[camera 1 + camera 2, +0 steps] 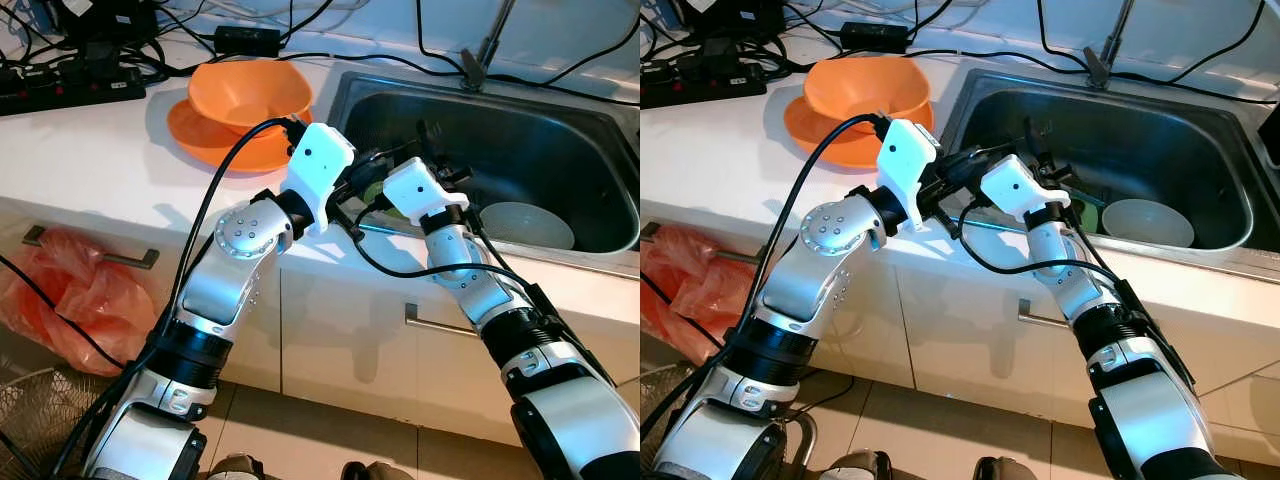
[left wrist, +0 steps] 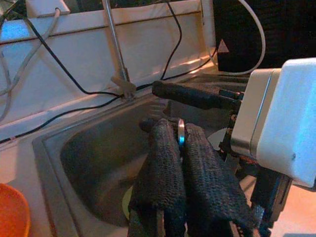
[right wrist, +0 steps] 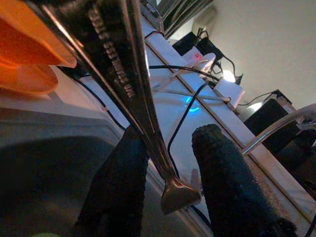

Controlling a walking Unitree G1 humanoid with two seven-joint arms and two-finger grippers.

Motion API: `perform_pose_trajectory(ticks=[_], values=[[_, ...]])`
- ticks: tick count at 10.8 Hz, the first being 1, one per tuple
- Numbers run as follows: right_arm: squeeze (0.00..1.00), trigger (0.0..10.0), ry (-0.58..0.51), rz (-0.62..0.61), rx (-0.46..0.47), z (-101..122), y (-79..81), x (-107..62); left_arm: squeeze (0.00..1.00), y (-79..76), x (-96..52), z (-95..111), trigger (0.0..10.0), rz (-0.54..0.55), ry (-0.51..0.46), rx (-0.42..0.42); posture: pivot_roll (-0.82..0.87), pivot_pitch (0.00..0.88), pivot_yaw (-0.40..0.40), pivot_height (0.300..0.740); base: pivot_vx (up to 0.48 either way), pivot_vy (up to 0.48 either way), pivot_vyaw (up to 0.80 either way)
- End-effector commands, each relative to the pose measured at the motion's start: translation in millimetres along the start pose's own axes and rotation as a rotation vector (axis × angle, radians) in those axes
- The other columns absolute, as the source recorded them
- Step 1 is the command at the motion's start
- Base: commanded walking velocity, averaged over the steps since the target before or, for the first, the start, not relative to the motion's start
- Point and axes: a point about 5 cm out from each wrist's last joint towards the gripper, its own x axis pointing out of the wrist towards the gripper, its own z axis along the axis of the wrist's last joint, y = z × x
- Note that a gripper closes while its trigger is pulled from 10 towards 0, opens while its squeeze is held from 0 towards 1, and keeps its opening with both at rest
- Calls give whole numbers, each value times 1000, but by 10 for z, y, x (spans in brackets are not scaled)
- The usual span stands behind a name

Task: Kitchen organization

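Left gripper [image 2: 180, 148] pinches a metal utensil [image 3: 148, 123] over the sink [image 1: 560, 140] at frame centre; right gripper [image 3: 170, 148] stands open around it. Orange bowls [image 1: 245, 95] sit upper left on the white worktop [image 1: 80, 150], a pale bowl [image 1: 525, 225] in the sink.

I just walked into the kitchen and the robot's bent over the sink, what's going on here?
The robot has both arms over the near left corner of the steel sink. Its left gripper is pinched shut on a thin metal utensil, and the right gripper has its fingers open on either side of that same piece. A pale bowl sits in the sink, and an orange bowl rests on an orange plate on the counter.
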Motion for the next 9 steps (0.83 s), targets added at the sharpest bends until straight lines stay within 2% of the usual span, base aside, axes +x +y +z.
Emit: perform_pose_trajectory(ticks=[1,7,8,9], values=[[0,0,-20,3,10,25,15,-11,0,-55,0,-3,10000,-31,6,3,74,94,-50,740,0,0,0],[0,0,-18,10,19,26,24,-11,0,-14,-6,0,10000,-7,4,28,76,92,-50,740,0,0,0],[0,0,-17,9,20,24,24,-12,1000,-4,-11,-3,10000,-4,3,27,76,88,-51,740,0,0,0],[0,0,-17,9,22,23,25,-14,1000,4,-18,-10,10000,-2,2,15,76,88,-51,740,0,0,0]])
